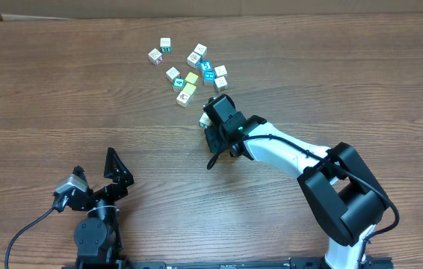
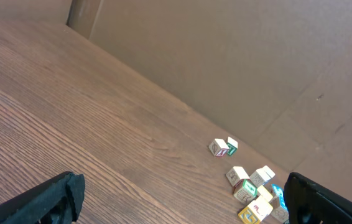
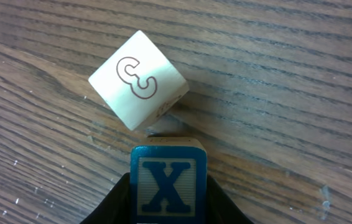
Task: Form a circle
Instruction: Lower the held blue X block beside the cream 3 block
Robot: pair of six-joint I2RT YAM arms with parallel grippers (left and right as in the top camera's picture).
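My right gripper (image 3: 168, 200) is shut on a blue cube (image 3: 168, 183) with a dark blue X on its white face, held just above the table. A white cube (image 3: 138, 79) with a thin curled mark lies diagonally just beyond it, a small gap between them. These two are all that shows of the circle. In the overhead view the right gripper (image 1: 213, 125) covers the blue cube, and only a corner of the white cube (image 1: 205, 119) peeks out at its left. My left gripper (image 1: 96, 170) rests wide open near the front left, holding nothing.
A loose scatter of white, yellow and teal cubes (image 1: 193, 71) lies behind the right gripper, with two more cubes (image 1: 161, 51) to its left. The left wrist view shows the same scatter (image 2: 254, 186) ahead on the right. A cardboard wall (image 2: 226, 62) closes the table's far side.
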